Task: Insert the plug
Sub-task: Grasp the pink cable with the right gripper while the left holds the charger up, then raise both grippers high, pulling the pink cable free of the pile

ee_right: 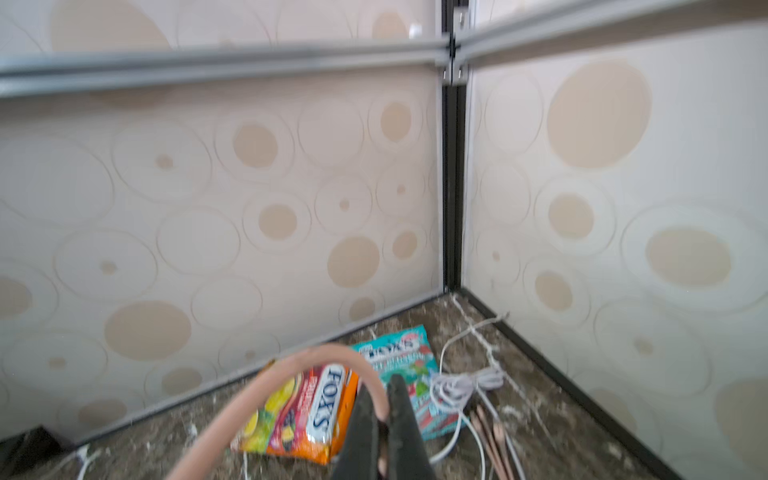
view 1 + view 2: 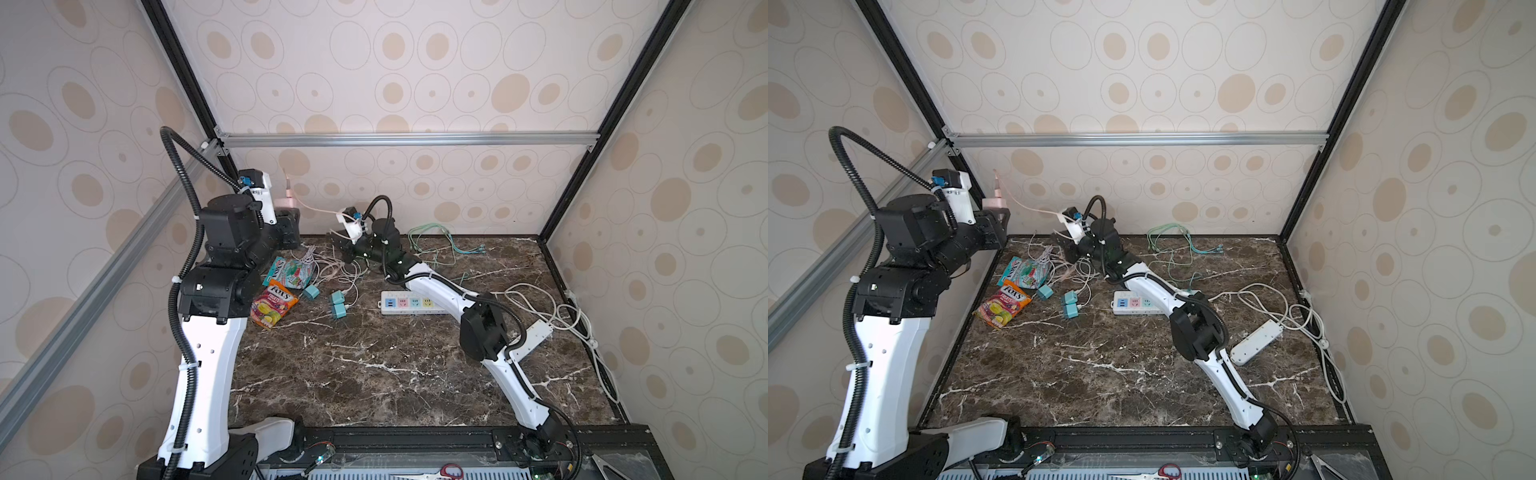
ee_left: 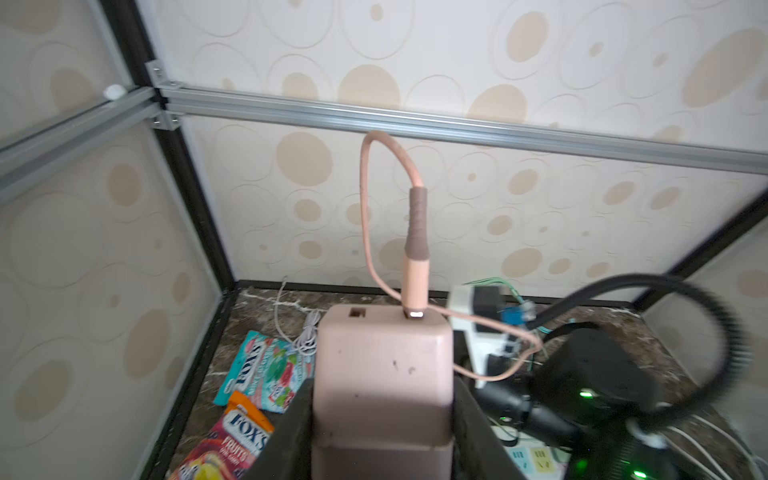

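The left gripper point(image 3: 382, 399) is raised near the back left corner of the enclosure; its fingers point(image 3: 291, 419) are partly spread and clamped on the two sides of the pink adapter point(image 3: 382, 365), which stands upright between them, well above the marble tabletop point(image 2: 374, 374); a pink cable point(image 3: 365, 216) is seated in one of the adapter's two top ports, loops upward and runs off toward the right gripper point(image 1: 380, 419); that gripper's fingers point(image 1: 361, 428) are pinched together on the cable, well above the back of the table; the multicoloured power strip point(image 2: 409, 302) lies flat near the table's middle, partly under the right arm and well apart from the adapter; an orange candy bag point(image 2: 274, 307), a teal candy bag point(image 2: 291, 270), three teal plugs point(image 2: 337, 298) and loose white cords lie between the arms; a white power strip point(image 2: 536, 334) sits toward the right edge.
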Robot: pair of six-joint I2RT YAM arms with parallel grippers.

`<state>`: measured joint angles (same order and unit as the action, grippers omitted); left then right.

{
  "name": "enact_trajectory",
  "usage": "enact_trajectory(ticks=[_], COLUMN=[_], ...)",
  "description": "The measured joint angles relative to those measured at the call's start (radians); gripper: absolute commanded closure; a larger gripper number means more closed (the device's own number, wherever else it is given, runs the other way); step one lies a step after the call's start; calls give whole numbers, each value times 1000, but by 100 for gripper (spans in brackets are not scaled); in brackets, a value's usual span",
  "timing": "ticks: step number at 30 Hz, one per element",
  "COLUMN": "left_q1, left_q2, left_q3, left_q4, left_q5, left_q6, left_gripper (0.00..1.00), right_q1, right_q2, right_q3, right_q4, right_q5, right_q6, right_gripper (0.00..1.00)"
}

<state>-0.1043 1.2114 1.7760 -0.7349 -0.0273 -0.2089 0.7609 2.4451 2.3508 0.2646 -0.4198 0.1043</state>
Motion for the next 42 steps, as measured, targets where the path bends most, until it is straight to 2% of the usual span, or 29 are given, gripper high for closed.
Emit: enact_trajectory(ticks=[5, 10, 18, 24, 29, 33, 36, 42], left_q1=[2, 2, 2, 2, 2, -3, -17, -54], left_q2=[-16, -18, -24, -43, -69, -59, -17, 127], left_q3=[-17, -18, -41, -92, -172, -211, -209, -144], left_q4=[1, 2, 13, 27, 71, 111, 146, 230], left_q5=[-138, -182, -173, -32, 157, 259, 307, 360], left_q6=[21, 35, 64, 84, 77, 52, 35, -1], left_gripper=[100, 100, 100, 100, 100, 100, 100, 100], right_q1=[9, 12, 12, 12, 3, -24, -60, -164], right_q2=[-116, -242, -414, -450, -450, -446, -396, -186], right_q3=[84, 87, -135, -259, -281, -268, -179, 151], right_q4=[10, 39, 103, 88, 40, 21, 3, -38], right_q5=[32, 40, 27, 30, 39, 56, 66, 92], right_q6=[27, 2, -6, -47, -79, -91, -90, -64], right_gripper=[100, 100, 100, 100, 100, 100, 100, 100])
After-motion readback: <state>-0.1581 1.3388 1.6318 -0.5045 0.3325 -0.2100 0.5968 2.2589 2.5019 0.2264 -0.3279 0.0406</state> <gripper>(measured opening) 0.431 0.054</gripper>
